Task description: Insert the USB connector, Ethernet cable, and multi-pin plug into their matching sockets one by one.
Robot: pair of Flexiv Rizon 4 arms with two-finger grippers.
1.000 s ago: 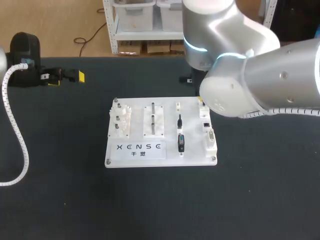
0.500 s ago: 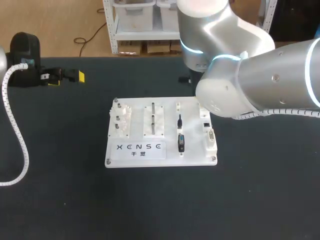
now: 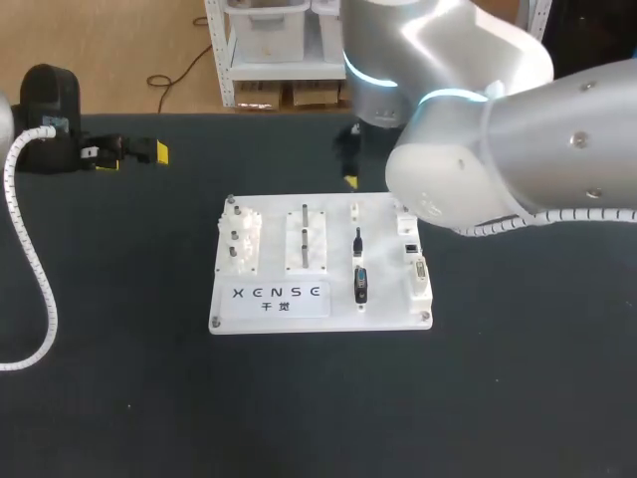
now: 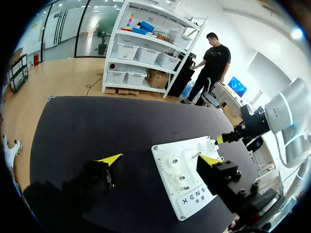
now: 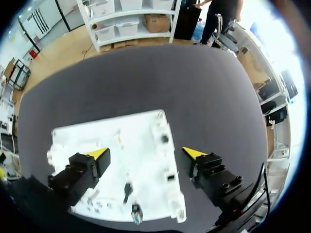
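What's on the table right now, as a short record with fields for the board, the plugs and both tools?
board: white board, flat on the dark table
plugs: small black plug and larger black plug on it, beside the socket block
left tool: open, empty, away from the board
right tool: open, empty, above the board

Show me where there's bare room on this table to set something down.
Bare: the black mat from the white board's near edge to the table's near edge, and the strip between the board and the left arm's cable. Crowded: the board's far right corner, where the right arm hangs over it.
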